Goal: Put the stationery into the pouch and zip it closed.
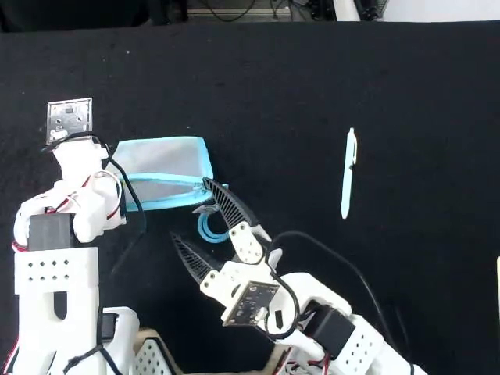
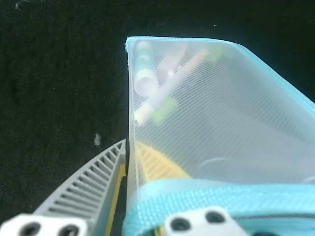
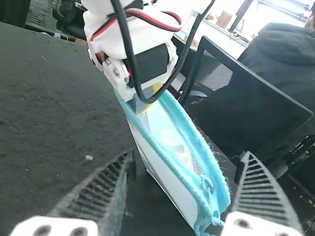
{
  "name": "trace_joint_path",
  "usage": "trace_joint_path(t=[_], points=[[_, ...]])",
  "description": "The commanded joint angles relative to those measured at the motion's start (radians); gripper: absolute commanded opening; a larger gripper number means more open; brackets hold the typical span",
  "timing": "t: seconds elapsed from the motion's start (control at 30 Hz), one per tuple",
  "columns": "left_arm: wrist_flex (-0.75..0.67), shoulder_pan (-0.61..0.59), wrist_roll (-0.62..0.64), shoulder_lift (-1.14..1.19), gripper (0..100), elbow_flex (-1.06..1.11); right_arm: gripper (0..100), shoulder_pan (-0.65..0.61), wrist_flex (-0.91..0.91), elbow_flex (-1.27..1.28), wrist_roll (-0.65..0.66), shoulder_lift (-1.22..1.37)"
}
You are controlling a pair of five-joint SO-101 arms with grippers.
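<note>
left gripper (image 2: pixel 132 164) is clamping my part-filled pouch (image 1: pixel 164 160), right gripper (image 1: pixel 190 208) gaping wide; pen (image 1: pixel 348 173) and zip (image 3: pixel 197 162) are waiting.

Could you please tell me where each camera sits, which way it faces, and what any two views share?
High view: fixed above the table, looking down on the pouch, a pen, the left arm and the right arm.
Left wrist view: on the left arm, looking along the pouch that its own fingers clamp.
Right wrist view: on the right arm, facing the pouch's zip edge between its own open fingers, the left gripper holding the far end.
Shared: all three show the pouch.
</note>
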Motion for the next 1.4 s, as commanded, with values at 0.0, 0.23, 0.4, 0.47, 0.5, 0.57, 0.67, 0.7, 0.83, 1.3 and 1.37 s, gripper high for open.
trace_joint_path(t=[0.0,0.23,0.4,0.47,0.5,0.57,0.67,0.7,0.83,1.3,1.37], points=[[-0.006,-0.012,0.009,0.005,3,0.004,31.5,-0.006,-0.023,-0.021,0.005,-0.104],[-0.006,-0.012,0.009,0.005,3,0.004,31.5,-0.006,-0.023,-0.018,0.006,-0.104],[-0.006,-0.012,0.009,0.005,3,0.004,31.5,-0.006,-0.017,-0.016,0.006,-0.104],[-0.006,-0.012,0.009,0.005,3,0.004,31.5,0.0,-0.015,-0.019,0.006,-0.104],[-0.006,-0.013,0.009,0.005,3,0.004,31.5,0.018,-0.015,-0.025,0.005,-0.104],[-0.006,-0.013,0.009,0.005,3,0.004,31.5,0.075,-0.011,-0.047,-0.002,-0.104],[-0.006,-0.013,0.009,0.005,3,0.004,31.5,0.163,0.06,-0.108,-0.011,-0.104],[-0.006,-0.013,0.009,0.005,3,0.004,31.5,0.186,0.092,-0.137,-0.031,-0.104],[-0.006,-0.013,0.009,0.005,3,0.002,31.5,0.287,0.222,-0.315,-0.115,-0.099],[-0.006,-0.013,0.009,0.005,3,0.004,31.5,0.732,0.351,-0.679,-0.123,-0.09],[-0.006,-0.013,0.009,0.005,3,0.004,31.5,0.74,0.382,-0.693,-0.158,-0.067]])
